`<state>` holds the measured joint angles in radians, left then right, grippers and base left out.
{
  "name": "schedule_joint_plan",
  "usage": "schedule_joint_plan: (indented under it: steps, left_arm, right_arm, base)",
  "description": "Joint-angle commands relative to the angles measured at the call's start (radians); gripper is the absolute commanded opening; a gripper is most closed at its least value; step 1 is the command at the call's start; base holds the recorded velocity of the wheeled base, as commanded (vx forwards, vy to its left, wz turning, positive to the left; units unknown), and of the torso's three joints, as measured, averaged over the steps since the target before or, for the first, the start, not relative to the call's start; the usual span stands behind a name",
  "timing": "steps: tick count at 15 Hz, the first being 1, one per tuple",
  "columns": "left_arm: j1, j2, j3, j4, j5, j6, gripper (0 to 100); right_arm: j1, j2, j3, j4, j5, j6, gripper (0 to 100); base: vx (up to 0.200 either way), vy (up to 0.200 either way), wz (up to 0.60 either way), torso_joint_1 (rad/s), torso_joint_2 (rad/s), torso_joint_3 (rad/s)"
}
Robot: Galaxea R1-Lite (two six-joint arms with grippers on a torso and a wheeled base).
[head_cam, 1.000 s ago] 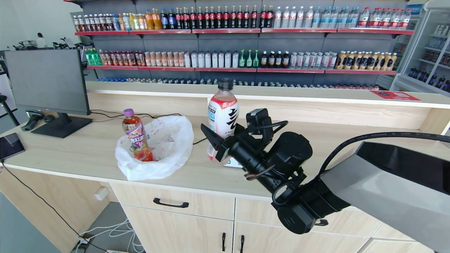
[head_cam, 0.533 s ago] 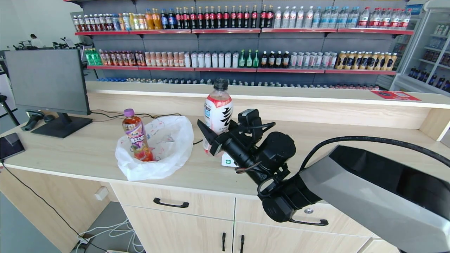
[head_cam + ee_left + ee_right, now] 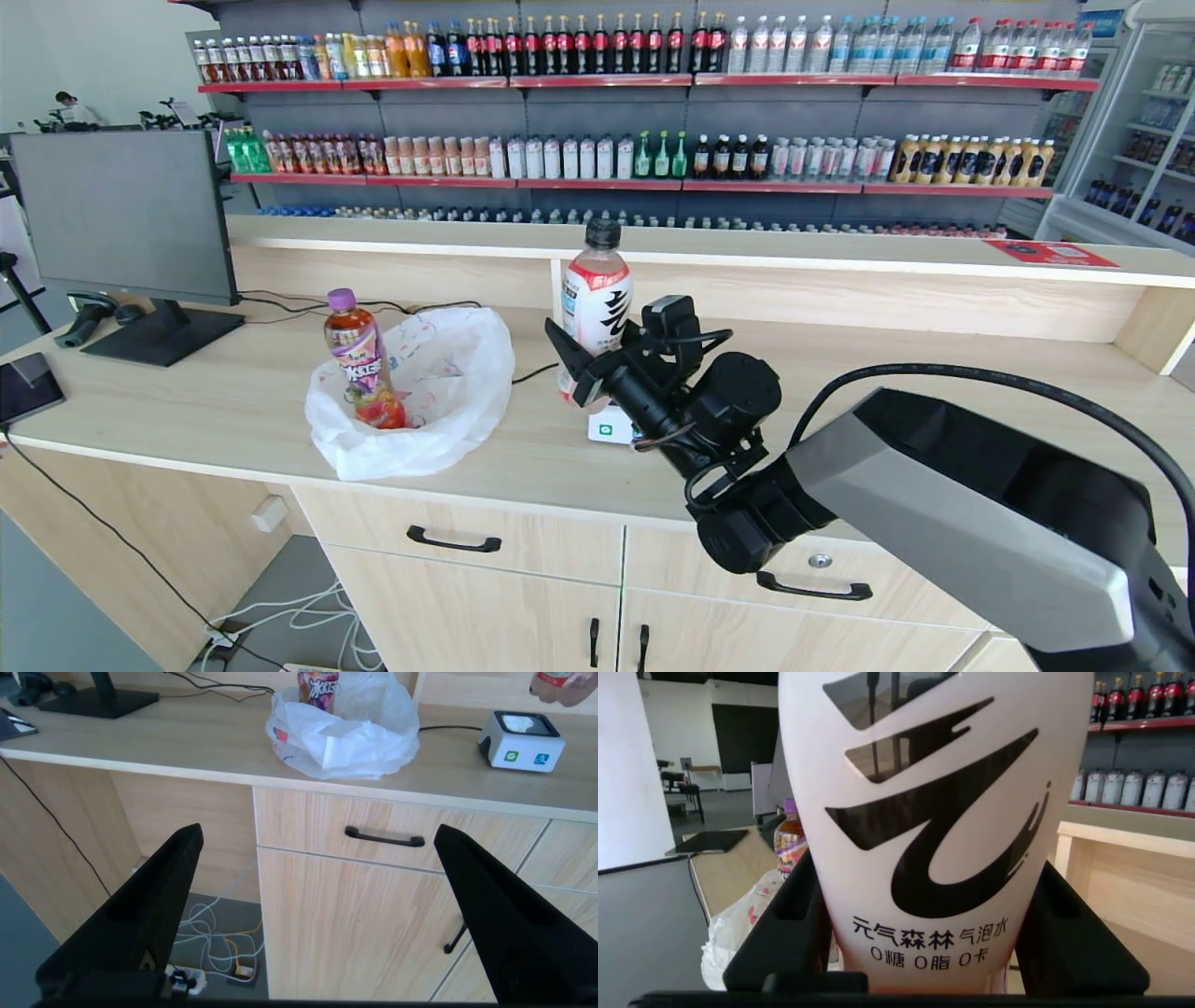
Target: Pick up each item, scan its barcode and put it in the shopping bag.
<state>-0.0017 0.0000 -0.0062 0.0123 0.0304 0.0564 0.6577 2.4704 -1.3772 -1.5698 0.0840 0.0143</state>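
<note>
Progress check: purple-capped bottle point(image 3: 359, 359) already standing in shopping bag point(image 3: 457, 373), so I count one item done. Second item in hand: right gripper point(image 3: 583, 371) clamped around lower body of white-label bottle point(image 3: 596, 299), held in air just above scanner point(image 3: 611, 429) on counter point(image 3: 233, 411). Long axis near vertical, black cap up, slight lean (barcode side: can't tell from here). Scan and bagging left, by my read. Left gripper point(image 3: 318, 924) fingers spread wide, holding nothing, low before drawers point(image 3: 383, 826).

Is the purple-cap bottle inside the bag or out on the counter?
Inside. The purple-cap bottle stands in the open white bag, leaning slightly, with its bottom sunk among the plastic folds.
</note>
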Motion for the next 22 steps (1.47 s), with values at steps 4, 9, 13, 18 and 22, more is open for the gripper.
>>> schedule_joint_plan:
  steps: [4, 9, 13, 18, 22]
  left_arm:
    - [0.000, 0.000, 0.000, 0.000, 0.000, 0.000, 100]
    - [0.000, 0.000, 0.000, 0.000, 0.000, 0.000, 100]
    - [0.000, 0.000, 0.000, 0.000, 0.000, 0.000, 100]
    - [0.000, 0.000, 0.000, 0.000, 0.000, 0.000, 100]
    - [0.000, 0.000, 0.000, 0.000, 0.000, -0.004, 100]
  right_arm:
    - [-0.029, 0.024, -0.056, -0.001, 0.000, -0.005, 0]
    - [-0.064, 0.018, -0.062, -0.001, 0.000, -0.008, 0]
    - [-0.072, 0.016, -0.062, -0.001, -0.001, -0.030, 0]
    - [-0.078, 0.016, -0.062, -0.001, -0.001, -0.028, 0]
    - [-0.108, 0.016, -0.063, -0.001, -0.001, -0.023, 0]
  base:
    - [0.000, 0.000, 0.00, 0.000, 0.00, 0.000]
    - [0.000, 0.000, 0.00, 0.000, 0.00, 0.000]
    - [0.000, 0.000, 0.00, 0.000, 0.00, 0.000]
    - [0.000, 0.000, 0.00, 0.000, 0.00, 0.000]
    - [0.000, 0.100, 0.00, 0.001, 0.00, 0.004]
